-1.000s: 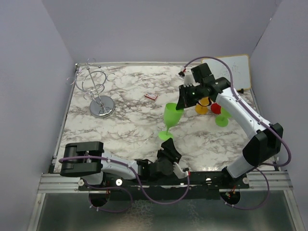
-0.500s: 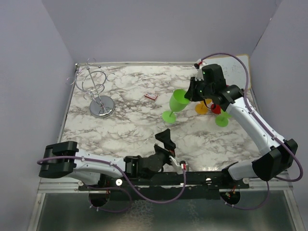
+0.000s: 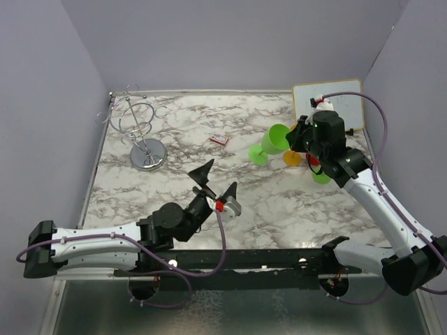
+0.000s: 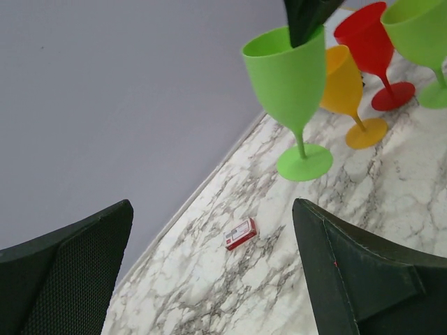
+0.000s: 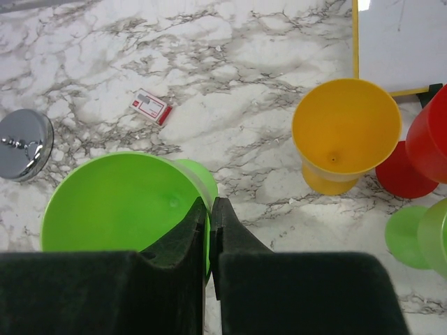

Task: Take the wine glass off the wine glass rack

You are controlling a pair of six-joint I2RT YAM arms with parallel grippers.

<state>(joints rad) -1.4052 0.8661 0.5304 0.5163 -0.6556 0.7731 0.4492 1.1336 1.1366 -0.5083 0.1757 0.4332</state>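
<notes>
I see the green wine glass off the wine glass rack and well to its right, just beside a yellow glass. My right gripper has its jaws clenched on the green glass's rim. The left gripper hangs over the middle of the worktop, jaws spread wide, grasping nothing.

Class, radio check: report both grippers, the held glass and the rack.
Left gripper open, empty. Right gripper shut on green wine glass rim. Wine glass rack holds nothing.
</notes>
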